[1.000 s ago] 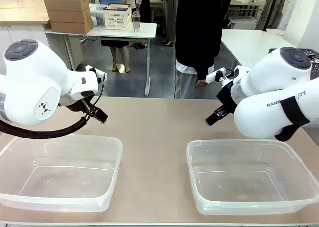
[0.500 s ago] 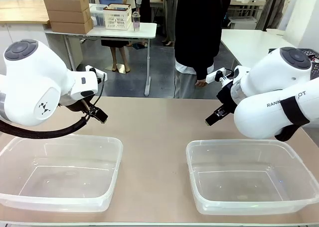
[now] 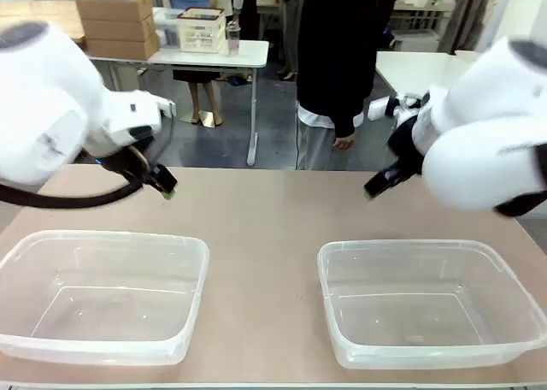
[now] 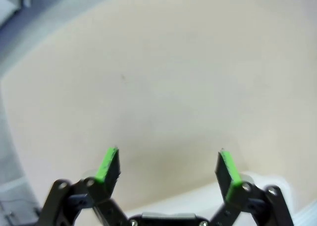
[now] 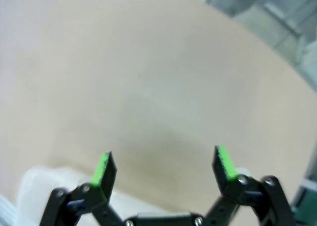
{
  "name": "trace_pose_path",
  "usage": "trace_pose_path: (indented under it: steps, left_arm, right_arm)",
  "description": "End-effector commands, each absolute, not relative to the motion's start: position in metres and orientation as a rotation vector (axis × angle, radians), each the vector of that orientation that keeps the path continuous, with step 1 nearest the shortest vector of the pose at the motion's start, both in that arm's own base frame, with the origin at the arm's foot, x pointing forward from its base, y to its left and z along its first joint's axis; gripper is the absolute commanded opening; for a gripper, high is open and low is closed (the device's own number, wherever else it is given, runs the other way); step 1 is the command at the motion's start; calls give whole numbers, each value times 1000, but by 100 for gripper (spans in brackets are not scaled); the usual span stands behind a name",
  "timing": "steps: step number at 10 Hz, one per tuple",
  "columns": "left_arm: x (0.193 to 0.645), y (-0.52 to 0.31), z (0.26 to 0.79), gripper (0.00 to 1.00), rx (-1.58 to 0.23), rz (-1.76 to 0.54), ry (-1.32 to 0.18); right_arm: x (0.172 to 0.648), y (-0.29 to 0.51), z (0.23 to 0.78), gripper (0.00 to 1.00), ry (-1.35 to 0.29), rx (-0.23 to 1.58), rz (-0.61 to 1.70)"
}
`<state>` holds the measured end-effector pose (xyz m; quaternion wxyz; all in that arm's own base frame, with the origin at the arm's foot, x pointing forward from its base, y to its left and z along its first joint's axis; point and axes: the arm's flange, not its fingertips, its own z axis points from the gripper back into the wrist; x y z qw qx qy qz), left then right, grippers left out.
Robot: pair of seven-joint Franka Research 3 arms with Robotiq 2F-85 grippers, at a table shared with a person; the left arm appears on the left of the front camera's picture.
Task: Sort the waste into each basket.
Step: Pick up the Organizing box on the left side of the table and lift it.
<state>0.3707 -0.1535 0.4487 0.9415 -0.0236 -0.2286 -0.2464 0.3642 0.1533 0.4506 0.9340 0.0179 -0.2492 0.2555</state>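
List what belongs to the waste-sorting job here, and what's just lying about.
Job: left basket, right basket, left gripper open, right gripper open.

Lying about: cardboard boxes, white crate and bottle on the far table; a person stands behind.

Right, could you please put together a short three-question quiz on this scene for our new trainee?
1. True or false: the left gripper is shut on a can.
2. What lies inside the left basket and the right basket? A) cans B) bottles C) nothing
3. Fill in: the right gripper hangs over the bare table with its jaws ____.
Key: 1 false, its jaws stand open with nothing between them. 2 C. 3 open.
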Motion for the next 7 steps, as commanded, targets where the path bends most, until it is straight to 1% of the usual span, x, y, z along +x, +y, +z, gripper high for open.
trace_pose_path:
  steps: [1,2,3,4,5,6,7]
  left_arm:
    - [295,-155,528,100,-179,-482,-431]
    - [258,-160,535,100,-182,-525,-433]
    - [231,-168,529,100,-201,-557,-439]
    - [235,-171,516,100,-168,-528,-516]
    - [256,-169,550,100,-182,-552,-433]
    - [256,-169,550,100,-182,-552,-433]
    - [235,-177,563,100,-178,-564,-471]
  right_arm:
    - [282,137,536,100,-478,36,450]
    - [249,134,546,100,-485,28,469]
    - [226,136,541,100,-518,16,485]
    - [239,140,520,100,-688,-305,378]
    - [258,133,556,100,-499,8,481]
    - [258,133,556,100,-499,8,481]
    - [235,140,572,100,-575,-100,467]
